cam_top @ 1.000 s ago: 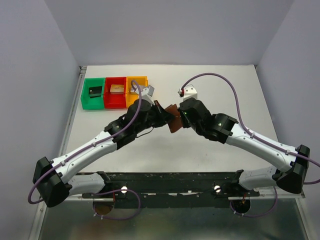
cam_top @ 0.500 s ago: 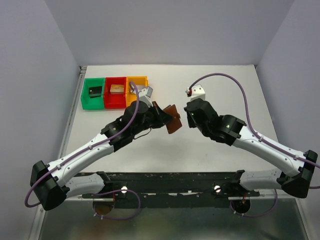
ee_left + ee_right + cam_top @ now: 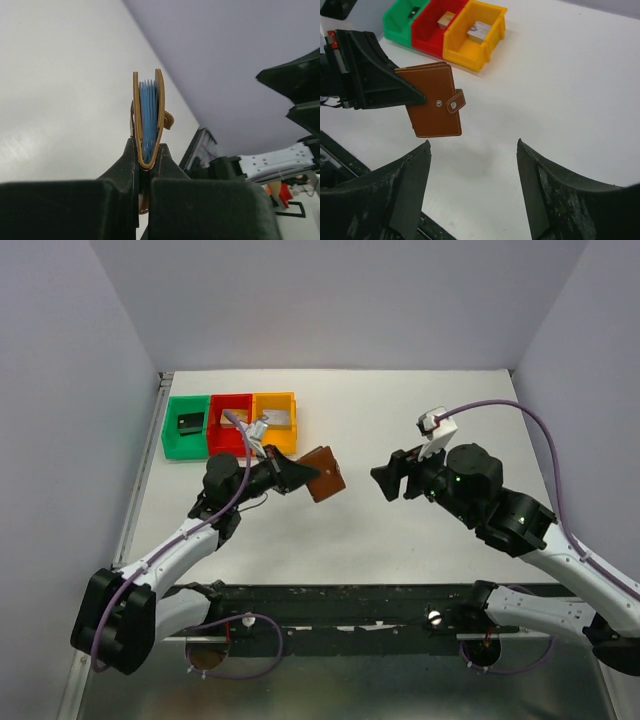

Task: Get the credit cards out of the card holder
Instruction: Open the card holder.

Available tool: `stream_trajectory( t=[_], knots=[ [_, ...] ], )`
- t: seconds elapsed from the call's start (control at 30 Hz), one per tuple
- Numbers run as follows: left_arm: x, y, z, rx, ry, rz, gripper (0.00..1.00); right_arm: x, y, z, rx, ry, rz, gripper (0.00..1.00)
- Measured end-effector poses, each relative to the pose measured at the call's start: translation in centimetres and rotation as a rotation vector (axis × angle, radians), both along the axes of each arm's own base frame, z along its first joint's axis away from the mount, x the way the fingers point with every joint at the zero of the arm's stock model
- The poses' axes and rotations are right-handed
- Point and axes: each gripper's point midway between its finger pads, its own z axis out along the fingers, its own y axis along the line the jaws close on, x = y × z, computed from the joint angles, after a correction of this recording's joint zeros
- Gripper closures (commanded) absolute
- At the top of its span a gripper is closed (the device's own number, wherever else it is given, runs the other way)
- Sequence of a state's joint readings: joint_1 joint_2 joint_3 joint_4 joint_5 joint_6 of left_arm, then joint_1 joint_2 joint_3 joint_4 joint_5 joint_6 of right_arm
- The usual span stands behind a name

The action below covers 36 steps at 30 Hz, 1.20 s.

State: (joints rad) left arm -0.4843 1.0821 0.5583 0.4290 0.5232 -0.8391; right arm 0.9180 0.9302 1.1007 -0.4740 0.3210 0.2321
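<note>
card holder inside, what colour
Blue, inside the brown card holder; clearest in the left wrist view.

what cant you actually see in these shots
- Credit cards: none visible; the card holder is folded in the right wrist view, edge-on in the left wrist view, showing only blue lining.
- Its gripped edge: left wrist view, behind the left fingers.
- What the bins hold: top view, too small.

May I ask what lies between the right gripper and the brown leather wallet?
Nothing: only bare white table shows between the right gripper and the wallet, in the right wrist view.
</note>
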Motion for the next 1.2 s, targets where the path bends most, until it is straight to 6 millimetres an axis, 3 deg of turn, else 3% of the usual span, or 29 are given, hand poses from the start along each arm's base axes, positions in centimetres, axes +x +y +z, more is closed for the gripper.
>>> stream_trajectory(
  t=[0.1,0.2,0.4,0.63,0.8,1.2],
  knots=[
    [0.7,1.1,2.9,-0.157,-0.063,-0.067,1.0,-0.2,-0.1,1.6,0.068,0.008,0.037,0.23],
    [-0.5,0.1,4.9,-0.263,-0.075,-0.238,1.0,-0.3,0.3,2.5,0.12,0.027,0.075,0.23],
    [-2.9,-1.1,5.2,-0.285,0.023,-0.492,1.0,-1.1,1.3,2.3,0.182,0.085,0.16,0.24],
    [-6.7,-1.3,7.4,-0.259,-0.096,-0.659,1.0,-1.7,1.9,2.8,0.229,0.107,0.218,0.27],
    [-8.4,-1.7,7.7,-0.245,-0.13,-0.729,1.0,-2.1,2.6,2.4,0.237,0.131,0.256,0.28],
    [-8.8,-1.7,11.0,-0.246,-0.258,-0.757,1.0,-3.7,3.5,1.9,0.249,0.162,0.361,0.3]
  ],
)
